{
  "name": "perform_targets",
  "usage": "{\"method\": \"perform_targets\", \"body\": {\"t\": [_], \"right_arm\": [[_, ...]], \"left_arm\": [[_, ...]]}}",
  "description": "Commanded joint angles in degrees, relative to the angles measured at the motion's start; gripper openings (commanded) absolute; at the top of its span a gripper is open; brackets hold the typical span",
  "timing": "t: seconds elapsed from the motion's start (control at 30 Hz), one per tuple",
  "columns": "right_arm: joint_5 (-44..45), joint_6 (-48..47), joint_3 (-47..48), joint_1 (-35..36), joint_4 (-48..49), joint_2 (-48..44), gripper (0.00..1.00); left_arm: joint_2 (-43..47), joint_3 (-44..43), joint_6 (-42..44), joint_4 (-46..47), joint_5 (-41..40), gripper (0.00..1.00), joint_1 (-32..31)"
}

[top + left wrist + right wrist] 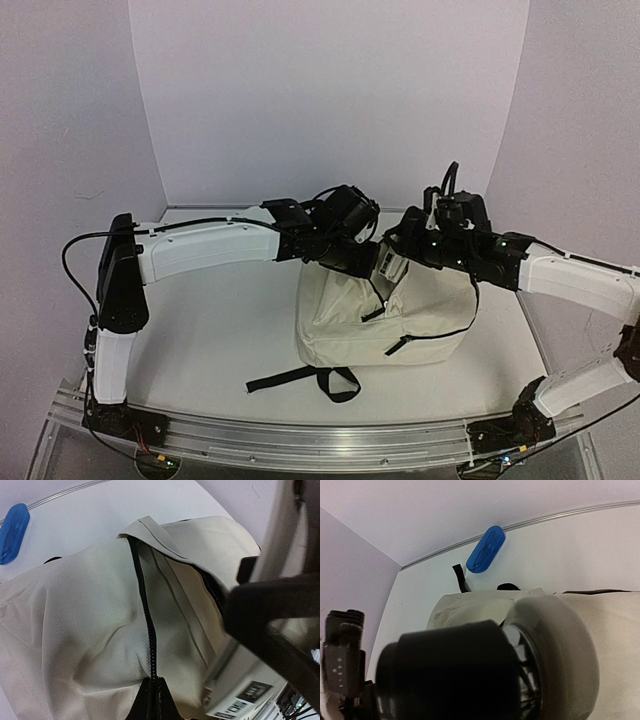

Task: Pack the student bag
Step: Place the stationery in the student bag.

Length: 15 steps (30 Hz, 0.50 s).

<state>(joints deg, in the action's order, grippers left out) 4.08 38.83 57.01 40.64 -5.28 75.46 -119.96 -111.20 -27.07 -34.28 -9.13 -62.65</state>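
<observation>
The student bag [385, 320], cream fabric with black zippers, stands in the middle of the table. Its black straps [300, 378] trail toward the near edge. My left gripper [352, 260] reaches in from the left to the bag's top. In the left wrist view it [152, 697] is shut on the black zipper line [145, 600] that runs down the cream cloth. My right gripper [403, 262] comes from the right and hangs at the bag's top, close beside the left one. In the right wrist view the left arm's dark body hides the right fingers.
A blue oval case [486, 549] lies on the white table behind the bag, near the back wall, and also shows in the left wrist view [12, 532]. Both arm bases sit on the metal rail [300, 440] at the near edge.
</observation>
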Motion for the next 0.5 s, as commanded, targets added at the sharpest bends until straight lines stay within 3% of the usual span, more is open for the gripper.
{"method": "perform_targets", "body": {"t": [0.0, 0.27, 0.47], "right_arm": [[3.7, 0.1, 2.2, 0.3, 9.1, 3.8, 0.0], [2.3, 2.2, 2.4, 1.4, 5.5, 6.4, 0.0], [-3.6, 7.0, 2.3, 2.1, -0.4, 7.2, 0.0]], "left_arm": [[4.5, 0.2, 0.1, 2.6, -2.0, 0.0, 0.3], [6.3, 2.1, 1.5, 4.0, -3.6, 0.0, 0.3], [6.7, 2.1, 2.7, 4.3, -4.5, 0.0, 0.3]]}}
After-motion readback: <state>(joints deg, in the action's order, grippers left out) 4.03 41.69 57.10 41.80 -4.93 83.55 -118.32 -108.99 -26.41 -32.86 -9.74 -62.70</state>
